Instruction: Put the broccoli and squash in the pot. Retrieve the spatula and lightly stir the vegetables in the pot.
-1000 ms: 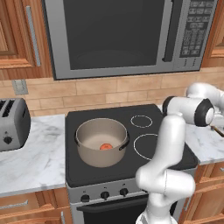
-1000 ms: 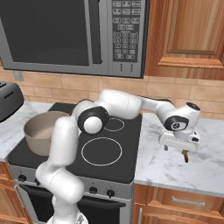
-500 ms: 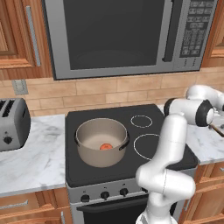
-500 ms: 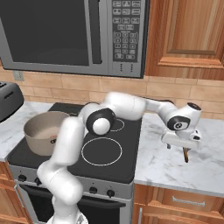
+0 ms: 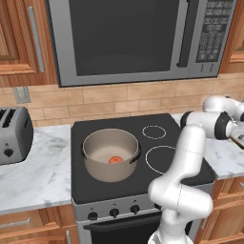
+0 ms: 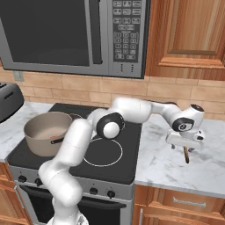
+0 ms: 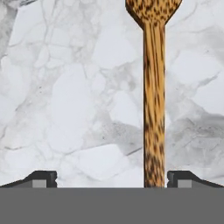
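Note:
The spatula (image 7: 154,87) lies on the marble counter right of the stove, with its brown speckled handle running toward me and its head far from the hand. My gripper (image 7: 111,181) hangs open over it. The handle passes between the fingertips (image 7: 183,178), close to the right one, and neither touches it. From the right base the gripper (image 6: 186,143) hovers just above the spatula (image 6: 186,154). The beige pot (image 5: 110,153) stands on the stove's front left burner with the orange-red squash (image 5: 114,160) inside. The broccoli is hidden.
A silver toaster (image 5: 13,143) sits on the left counter. The microwave (image 5: 138,38) hangs over the black stove (image 5: 162,157). Wooden cabinets (image 6: 189,35) are above the right counter (image 6: 162,167), and my own arm stretches across the stove's right side.
The arm's elbow has swung to the right over the stove. The hand has shifted slightly to the right, over the spatula. Pot and squash have not moved.

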### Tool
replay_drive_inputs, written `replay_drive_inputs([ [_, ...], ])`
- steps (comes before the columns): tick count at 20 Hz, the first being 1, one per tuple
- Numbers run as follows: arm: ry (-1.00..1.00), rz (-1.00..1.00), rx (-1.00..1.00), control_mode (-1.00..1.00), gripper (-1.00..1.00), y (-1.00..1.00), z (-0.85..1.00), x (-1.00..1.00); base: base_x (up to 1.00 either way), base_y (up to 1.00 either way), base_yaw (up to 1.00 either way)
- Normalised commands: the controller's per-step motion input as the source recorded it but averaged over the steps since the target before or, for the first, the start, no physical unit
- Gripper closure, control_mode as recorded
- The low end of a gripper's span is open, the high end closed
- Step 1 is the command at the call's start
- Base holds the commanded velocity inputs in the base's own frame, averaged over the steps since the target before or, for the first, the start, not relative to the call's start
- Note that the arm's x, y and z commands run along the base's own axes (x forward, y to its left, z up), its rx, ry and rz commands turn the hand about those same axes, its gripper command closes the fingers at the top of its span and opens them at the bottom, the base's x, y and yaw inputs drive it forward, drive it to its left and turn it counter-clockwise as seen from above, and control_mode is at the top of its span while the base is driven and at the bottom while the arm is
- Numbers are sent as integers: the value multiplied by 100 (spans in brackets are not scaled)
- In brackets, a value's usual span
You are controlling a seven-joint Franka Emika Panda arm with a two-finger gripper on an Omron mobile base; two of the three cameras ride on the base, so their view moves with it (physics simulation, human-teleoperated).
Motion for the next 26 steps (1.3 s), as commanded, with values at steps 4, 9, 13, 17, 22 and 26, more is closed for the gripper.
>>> replay_drive_inputs([
  [4, 0, 0, 0, -100, -100, -45, -6, 8, 0, 0, 0],
  [9, 3, 0, 0, -100, -100, -19, 0, -15, 0, 0, 0],
  [13, 4, 4, 0, -100, -100, 0, -18, -38, 0, 0, 0],
  [17, 2, 10, 0, -100, -100, 29, -13, -38, 0, 0, 0],
  [22, -5, 9, 0, -100, -100, 12, -9, -2, 0, 0, 0],
  [26, -6, 3, 0, -100, -100, 0, -4, 0, 0, 0, 0],
])
